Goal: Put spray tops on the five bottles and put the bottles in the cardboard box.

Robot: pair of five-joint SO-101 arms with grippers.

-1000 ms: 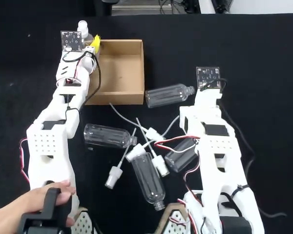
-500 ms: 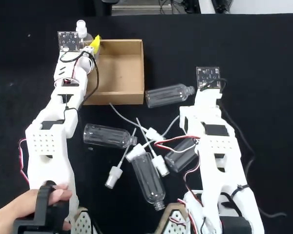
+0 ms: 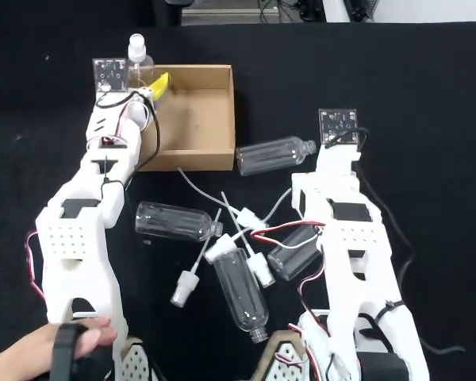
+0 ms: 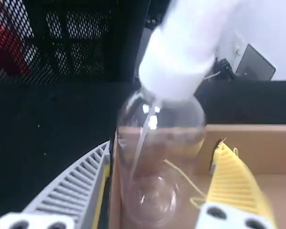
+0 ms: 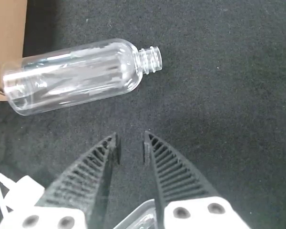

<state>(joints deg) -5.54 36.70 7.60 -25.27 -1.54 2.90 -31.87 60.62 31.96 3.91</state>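
**Spotter:** What's lying nearest us?

**Me:** I'm seeing the nearest bottle [image 3: 242, 294] lying uncapped, with loose spray tops [image 3: 258, 268] and their tubes crossing beside it. The left bottle [image 3: 174, 221] is lying just beyond, also uncapped.

**Spotter:** And the right arm?

**Me:** The right gripper [image 5: 130, 143] is hovering low with its fingers only a crack apart, holding nothing. It's pointing toward the far bottle [image 5: 76, 76], which is lying on its side just right of the cardboard box [image 3: 194, 159].

**Spotter:** The left?

**Me:** The left gripper [image 4: 152, 200] is releasing the capped bottle [image 4: 157, 124] upright at the box's far-left corner. I can see the base is inside the wall, not hanging over it.

**Spotter:** What's worrying you?

**Me:** I'm thinking this release could drop the base onto the rim and tip the bottle out onto the table. The body is round and slick, so it may also be swivelling as the fingers open. Later, those crossed tubes could be dragging a neighbouring top along when I'm lifting one.
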